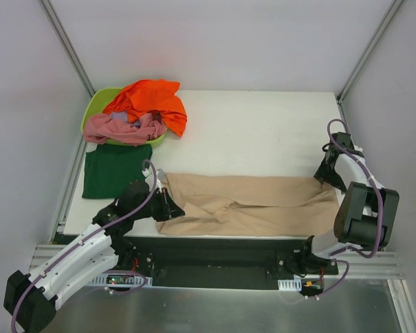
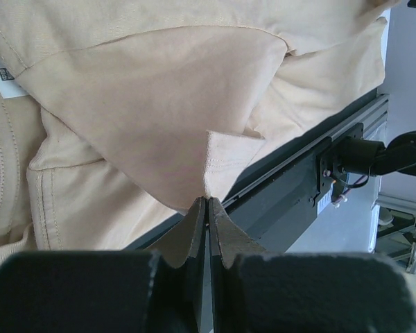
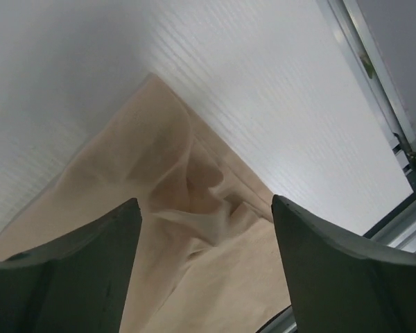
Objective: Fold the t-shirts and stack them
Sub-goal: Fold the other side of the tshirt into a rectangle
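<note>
The beige t-shirt point(image 1: 256, 205) lies rumpled and stretched along the table's near edge. My left gripper point(image 1: 172, 207) is shut on a fold of its left end; in the left wrist view the closed tips point(image 2: 206, 201) pinch the beige cloth point(image 2: 159, 104). My right gripper point(image 1: 326, 173) is open just above the shirt's right end, and its wrist view shows the wide-apart fingers point(image 3: 204, 203) over a beige corner point(image 3: 194, 236). The dark green t-shirt point(image 1: 116, 170) lies folded flat at the left. The orange t-shirt point(image 1: 149, 103) and the pink t-shirt point(image 1: 121, 130) are heaped on the tub.
The lime-green tub point(image 1: 97, 104) stands at the table's back left corner. The white table point(image 1: 263, 132) ends at a black rail point(image 2: 298, 187) right by the beige shirt. Grey walls enclose the left, right and back.
</note>
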`<action>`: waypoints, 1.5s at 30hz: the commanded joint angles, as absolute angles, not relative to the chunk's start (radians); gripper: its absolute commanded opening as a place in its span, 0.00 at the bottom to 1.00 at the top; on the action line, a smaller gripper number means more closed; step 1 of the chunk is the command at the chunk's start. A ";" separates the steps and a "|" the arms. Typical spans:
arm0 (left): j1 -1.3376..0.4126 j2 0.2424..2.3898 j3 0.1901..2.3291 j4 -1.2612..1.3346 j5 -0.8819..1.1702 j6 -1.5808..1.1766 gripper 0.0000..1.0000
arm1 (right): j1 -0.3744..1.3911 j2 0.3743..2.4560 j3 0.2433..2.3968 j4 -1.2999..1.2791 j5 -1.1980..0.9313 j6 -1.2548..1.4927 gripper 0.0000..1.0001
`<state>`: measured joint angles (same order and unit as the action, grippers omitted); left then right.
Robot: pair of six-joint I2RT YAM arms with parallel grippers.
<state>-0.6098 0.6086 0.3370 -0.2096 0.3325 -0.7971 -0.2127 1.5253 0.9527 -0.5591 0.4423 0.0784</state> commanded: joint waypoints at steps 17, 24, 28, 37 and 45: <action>-0.618 0.735 0.413 -0.210 0.204 -0.785 0.00 | 0.805 0.991 0.583 -0.118 -0.439 -0.248 0.79; -0.618 0.753 0.408 -0.207 0.176 -0.779 0.00 | 0.937 1.268 0.719 -0.161 -0.302 -0.250 0.62; -0.618 0.758 0.405 -0.206 0.173 -0.776 0.00 | 1.003 1.402 0.788 -0.186 -0.212 -0.271 0.60; -0.618 0.759 0.403 -0.206 0.169 -0.773 0.00 | 1.049 1.502 0.841 -0.279 -0.121 -0.287 0.50; -0.618 0.762 0.407 -0.206 0.173 -0.769 0.00 | 1.058 1.499 0.833 -0.267 -0.084 -0.278 0.34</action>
<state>-0.6098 0.7639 0.3790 -0.2157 0.1967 -0.7940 1.0515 1.5028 0.8085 -0.2478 -0.1253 -0.2714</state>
